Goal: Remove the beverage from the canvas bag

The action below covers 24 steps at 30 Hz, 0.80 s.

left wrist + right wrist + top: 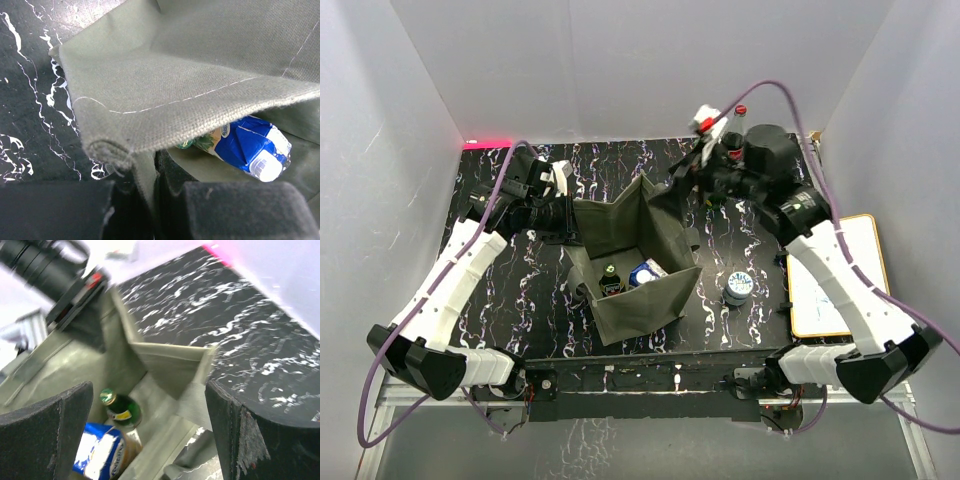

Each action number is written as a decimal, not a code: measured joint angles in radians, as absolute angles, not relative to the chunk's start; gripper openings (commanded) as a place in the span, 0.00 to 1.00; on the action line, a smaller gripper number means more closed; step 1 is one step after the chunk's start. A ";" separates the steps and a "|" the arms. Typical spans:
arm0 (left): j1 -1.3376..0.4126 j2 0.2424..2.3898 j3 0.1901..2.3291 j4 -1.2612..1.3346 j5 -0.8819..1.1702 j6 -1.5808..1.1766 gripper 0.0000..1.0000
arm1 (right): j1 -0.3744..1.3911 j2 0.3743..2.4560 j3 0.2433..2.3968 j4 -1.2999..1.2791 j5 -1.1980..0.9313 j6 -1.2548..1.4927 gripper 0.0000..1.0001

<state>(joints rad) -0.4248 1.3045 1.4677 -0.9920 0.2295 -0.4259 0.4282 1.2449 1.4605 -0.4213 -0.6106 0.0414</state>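
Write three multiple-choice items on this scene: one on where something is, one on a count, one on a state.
1. Where is the green bottle?
A. inside the bag
B. outside it, to its right
C. held up in the air

2. How many things show inside the bag?
A. one
B. two
C. four

3. What is the left gripper doing?
A. hanging open, holding nothing
B. clamped on the bag's edge
C. closed on the green bottle

Key:
1 A: the top view shows the green bottle within the bag's walls.
2 B: only the green bottle and the blue carton show inside.
3 B: the left wrist view shows the bag's fabric pinched in the left gripper.
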 measured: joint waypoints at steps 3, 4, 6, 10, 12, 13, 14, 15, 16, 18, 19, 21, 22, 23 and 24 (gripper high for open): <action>-0.425 1.303 1.458 -0.980 0.229 -0.431 0.00 | 0.542 1.285 1.491 -0.520 -0.621 -0.101 0.98; -0.425 1.303 1.458 -0.979 0.229 -0.431 0.00 | 0.572 1.296 1.499 -0.559 -0.614 -0.153 0.98; -0.425 1.303 1.458 -0.978 0.229 -0.430 0.00 | 0.621 1.317 1.515 -0.634 -0.588 -0.243 0.98; -0.425 1.303 1.458 -0.977 0.229 -0.427 0.00 | 0.686 1.351 1.538 -0.773 -0.515 -0.393 0.98; -0.425 1.303 1.458 -0.977 0.229 -0.423 0.00 | 0.707 1.359 1.547 -0.830 -0.488 -0.447 0.98; -0.425 1.304 1.458 -0.977 0.229 -0.421 0.00 | 0.718 1.360 1.549 -0.854 -0.480 -0.478 0.98; -0.425 1.304 1.458 -0.977 0.229 -0.419 0.00 | 0.730 1.360 1.549 -0.880 -0.476 -0.511 0.98; -0.425 1.304 1.458 -0.977 0.229 -0.417 0.00 | 0.744 1.357 1.548 -0.902 -0.473 -0.542 0.98; -0.425 1.304 1.458 -0.977 0.229 -0.415 0.00 | 0.758 1.352 1.544 -0.918 -0.472 -0.567 0.98; -0.425 1.304 1.458 -0.977 0.229 -0.411 0.00 | 0.782 1.321 1.519 -0.924 -0.470 -0.602 0.98; -0.425 1.304 1.458 -0.977 0.229 -0.408 0.00 | 0.790 1.304 1.508 -0.925 -0.471 -0.611 0.98; -0.425 1.304 1.458 -0.977 0.229 -0.404 0.00 | 0.801 1.269 1.492 -0.937 -0.473 -0.631 0.98; -0.425 1.304 1.458 -0.976 0.229 -0.402 0.00 | 0.805 1.256 1.489 -0.948 -0.474 -0.638 0.98; -0.425 1.304 1.458 -0.976 0.229 -0.399 0.00 | 0.811 1.245 1.489 -0.959 -0.476 -0.648 0.98; -0.425 1.305 1.458 -0.976 0.229 -0.397 0.00 | 0.815 1.242 1.489 -0.966 -0.477 -0.653 0.98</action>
